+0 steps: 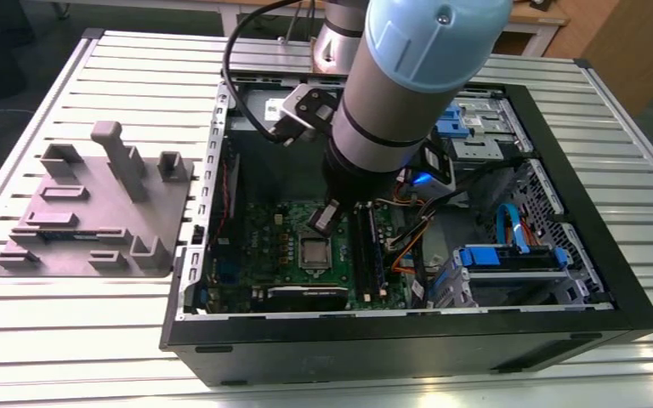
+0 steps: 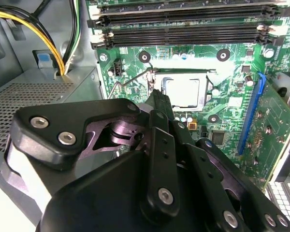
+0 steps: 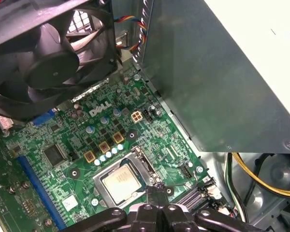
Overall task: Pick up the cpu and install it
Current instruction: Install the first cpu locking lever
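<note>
The jaws are pressed together with nothing between them: in the second wrist view the gripper [image 2: 157, 99] narrows to a single dark tip, and in the first wrist view the same tip [image 3: 157, 189] closes to a point just beside the socket. The cpu [image 2: 182, 92] lies flat in its socket on the motherboard [image 2: 232, 67], shiny top up, apart from the tip. In the first wrist view the cpu [image 3: 122, 184] sits inside the socket frame [image 3: 135, 159], its sides parallel to the frame's sides; being square, it has no long axis to speak of. In the exterior view the cpu [image 1: 315, 251] is a pale square near the middle of the board, directly under the arm [image 1: 400, 93].

Room around the socket is tight. The memory slots [image 2: 183, 21] run alongside one edge of the socket, and a blue expansion slot [image 2: 251, 113] flanks another side. A thin wire lever [image 2: 130, 79] stands up near the socket's corner. In the first wrist view a black fan [image 3: 48, 58] overhangs the board on one side and the large grey metal box [image 3: 208, 72] walls off another, with yellow and black cables [image 3: 261, 179] beside it. The case [image 1: 417, 340] wall rims the whole bay; on the exterior view's left a grey fixture [image 1: 99, 204] lies on the slatted table [image 1: 54, 340].
</note>
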`<state>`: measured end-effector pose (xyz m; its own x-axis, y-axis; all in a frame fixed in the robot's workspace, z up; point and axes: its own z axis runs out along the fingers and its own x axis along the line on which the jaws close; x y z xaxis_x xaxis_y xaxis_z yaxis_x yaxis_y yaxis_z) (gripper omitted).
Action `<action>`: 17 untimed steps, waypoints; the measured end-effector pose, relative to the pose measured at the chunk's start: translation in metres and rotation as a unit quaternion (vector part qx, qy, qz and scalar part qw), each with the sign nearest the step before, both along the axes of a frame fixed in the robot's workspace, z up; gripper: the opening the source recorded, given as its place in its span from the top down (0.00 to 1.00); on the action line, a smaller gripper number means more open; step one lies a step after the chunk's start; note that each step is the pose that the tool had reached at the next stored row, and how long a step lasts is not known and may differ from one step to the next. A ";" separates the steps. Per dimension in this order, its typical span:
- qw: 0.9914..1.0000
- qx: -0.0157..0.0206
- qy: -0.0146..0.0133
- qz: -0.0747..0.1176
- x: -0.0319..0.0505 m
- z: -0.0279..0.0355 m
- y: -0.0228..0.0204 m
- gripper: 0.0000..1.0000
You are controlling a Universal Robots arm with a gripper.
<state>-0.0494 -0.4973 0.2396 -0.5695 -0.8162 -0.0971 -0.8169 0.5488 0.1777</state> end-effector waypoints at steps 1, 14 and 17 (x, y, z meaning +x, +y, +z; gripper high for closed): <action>1.000 0.000 0.000 0.000 0.0015 0.0000 0.0000 0.90; 1.000 0.000 0.000 0.000 0.0069 -0.0001 0.0066 0.90; 1.000 0.000 0.000 0.000 0.0084 0.0000 0.0074 0.90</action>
<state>-0.0410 -0.4898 0.2396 -0.5695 -0.8163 -0.0969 -0.8168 0.5487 0.1779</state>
